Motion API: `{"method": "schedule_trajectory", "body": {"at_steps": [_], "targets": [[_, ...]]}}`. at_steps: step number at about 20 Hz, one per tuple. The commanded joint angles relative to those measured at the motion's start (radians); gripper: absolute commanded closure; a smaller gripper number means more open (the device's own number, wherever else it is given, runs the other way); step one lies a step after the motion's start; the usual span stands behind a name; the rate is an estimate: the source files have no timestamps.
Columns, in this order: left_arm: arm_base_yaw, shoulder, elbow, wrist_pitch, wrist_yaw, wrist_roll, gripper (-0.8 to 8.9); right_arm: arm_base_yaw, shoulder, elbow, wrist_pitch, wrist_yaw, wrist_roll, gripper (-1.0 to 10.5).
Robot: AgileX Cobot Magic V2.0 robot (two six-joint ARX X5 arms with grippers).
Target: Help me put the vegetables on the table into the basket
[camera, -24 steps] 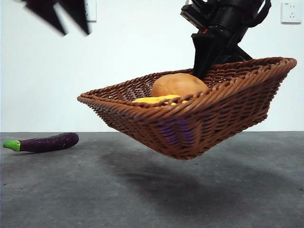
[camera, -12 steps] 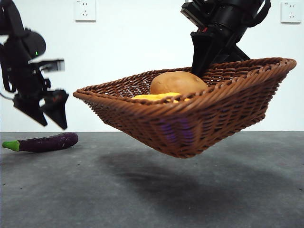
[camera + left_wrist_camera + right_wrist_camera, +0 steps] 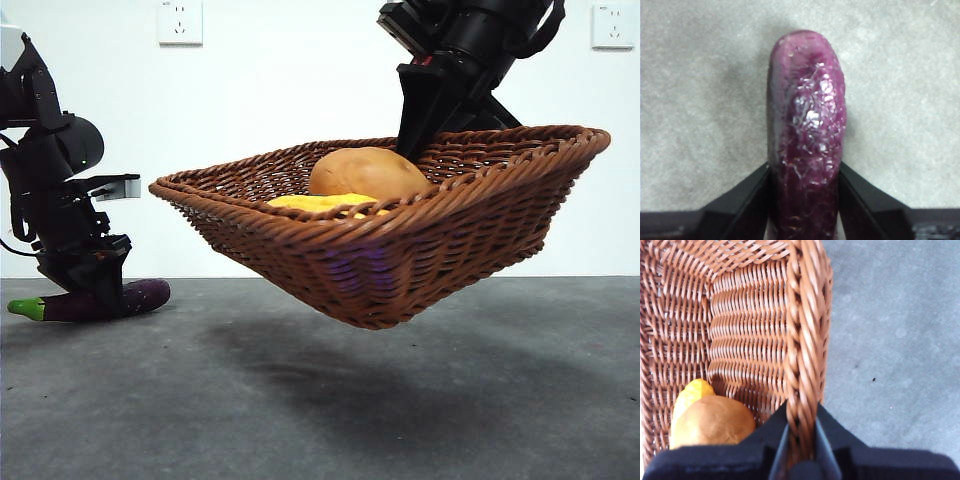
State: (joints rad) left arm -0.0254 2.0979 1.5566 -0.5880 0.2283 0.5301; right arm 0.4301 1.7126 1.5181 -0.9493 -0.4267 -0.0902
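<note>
Front view: the wicker basket (image 3: 400, 250) hangs tilted above the table (image 3: 320, 400), potato (image 3: 368, 173) and yellow vegetable (image 3: 320, 204) inside. Left wrist: left gripper (image 3: 805, 185) jaws hugging the glossy purple eggplant (image 3: 807, 120) lying on the table. Right wrist: right gripper (image 3: 801, 432) clamped on the braided rim.

The left gripper (image 3: 92, 300) has dropped onto the eggplant (image 3: 145, 294) (jaws now astride it).

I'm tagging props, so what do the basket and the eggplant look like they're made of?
Basket: woven reddish-brown wicker or a plastic imitation, with visible interlaced strands and a braided rim. Eggplant: glossy purple skin with crinkled, film-like highlights, probably plastic or foam rather than real.
</note>
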Motion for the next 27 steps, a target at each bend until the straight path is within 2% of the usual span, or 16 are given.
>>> {"method": "schedule_trajectory", "body": {"at_steps": [1,4,9,10,11,14,16,18,19,21,27], "targets": [[0.001,-0.004,0.003,-0.014,0.007,-0.010,8.20,0.001,0.006,-0.003,0.006,-0.015,0.008,9.6],[0.005,-0.098,0.003,-0.067,0.019,-0.014,8.19,0.000,0.006,-0.003,0.007,-0.011,0.011,9.6],[0.012,-0.414,0.003,-0.200,0.158,-0.027,8.19,0.000,0.009,-0.003,0.006,-0.011,0.014,9.6],[0.004,-0.486,0.003,-0.244,0.192,-0.013,8.19,0.000,0.013,-0.003,0.004,-0.011,0.015,9.6],[-0.014,-0.557,0.003,-0.306,0.235,0.037,8.19,0.000,0.021,-0.003,-0.002,-0.011,0.014,9.6],[-0.138,-0.743,0.003,-0.457,0.241,0.156,8.19,0.003,0.059,-0.003,-0.042,-0.016,0.006,9.6],[-0.274,-0.809,0.003,-0.494,0.162,0.188,8.20,0.017,0.079,-0.004,-0.063,-0.024,-0.001,9.6],[-0.411,-0.800,0.002,-0.557,0.047,0.185,8.20,0.035,0.078,-0.004,-0.058,-0.061,0.000,9.6],[-0.451,-0.776,0.002,-0.559,0.022,0.153,8.20,0.041,0.078,-0.004,-0.055,-0.094,0.002,9.6],[-0.475,-0.707,0.002,-0.547,0.023,0.125,8.20,0.056,0.076,-0.004,-0.049,-0.105,0.011,9.6],[-0.550,-0.470,0.001,-0.567,0.040,0.148,8.19,0.061,0.076,-0.004,-0.054,-0.105,0.010,9.6]]}}
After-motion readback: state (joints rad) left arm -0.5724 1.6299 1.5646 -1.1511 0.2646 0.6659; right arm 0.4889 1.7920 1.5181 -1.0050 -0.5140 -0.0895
